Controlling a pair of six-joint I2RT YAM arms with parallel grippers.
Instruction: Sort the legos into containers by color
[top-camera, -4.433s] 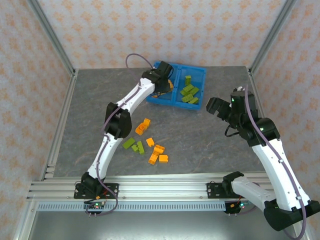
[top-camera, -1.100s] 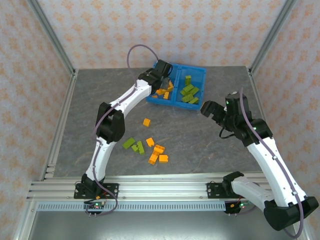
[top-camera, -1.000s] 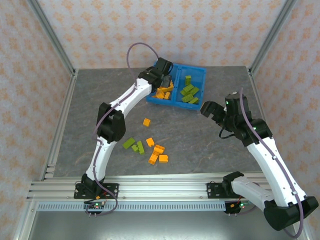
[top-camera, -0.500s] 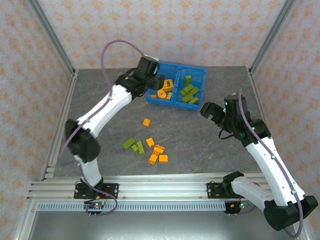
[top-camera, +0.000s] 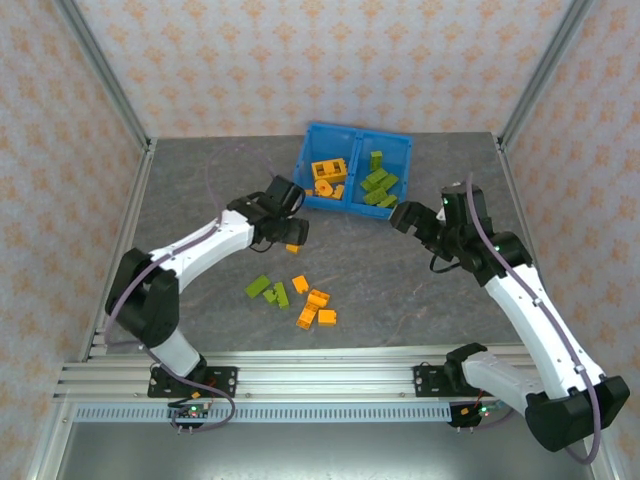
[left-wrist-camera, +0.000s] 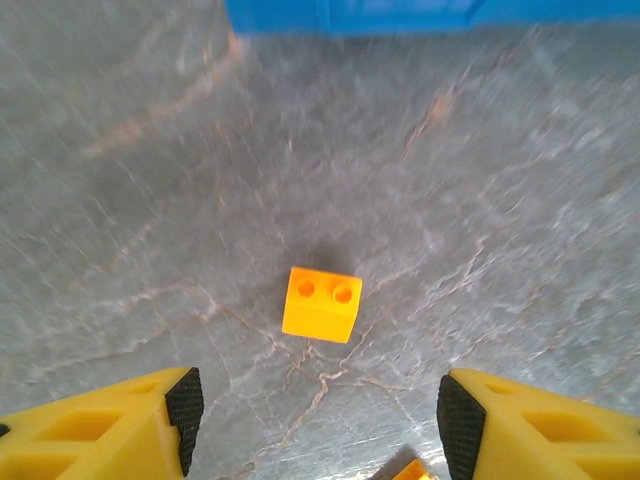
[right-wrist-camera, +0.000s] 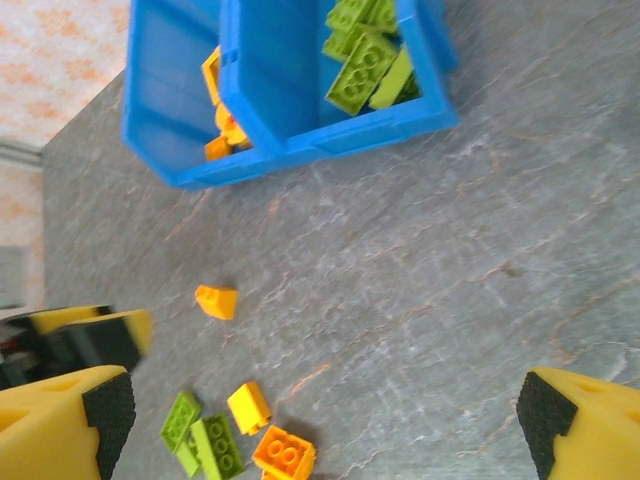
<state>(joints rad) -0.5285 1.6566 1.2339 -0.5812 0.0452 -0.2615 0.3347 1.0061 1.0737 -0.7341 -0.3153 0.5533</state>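
A single orange lego (left-wrist-camera: 321, 304) lies on the grey table just ahead of my left gripper (left-wrist-camera: 318, 420), which is open and empty; its black pads (left-wrist-camera: 183, 405) stand wide on either side. From above, the left gripper (top-camera: 292, 228) hovers over that brick (top-camera: 293, 246). The blue containers (top-camera: 305, 190) sit beyond it, orange legos (top-camera: 328, 178) in the left compartment and green ones (top-camera: 378, 185) in the right. My right gripper (top-camera: 418, 215) hangs open and empty near the bin's front right corner. Loose legos (top-camera: 300, 300) of both colours lie nearer the bases.
The right wrist view takes in the bin's wall (right-wrist-camera: 300, 140), the lone orange brick (right-wrist-camera: 217, 301), the loose green bricks (right-wrist-camera: 200, 435) and orange bricks (right-wrist-camera: 283, 455). Bare table lies between the pile and the bin. Metal frame posts (top-camera: 100, 80) bound the table.
My left arm has drawn back from the bin's left compartment, down and left to above the lone orange brick. The right arm has shifted slightly left, toward the bin.
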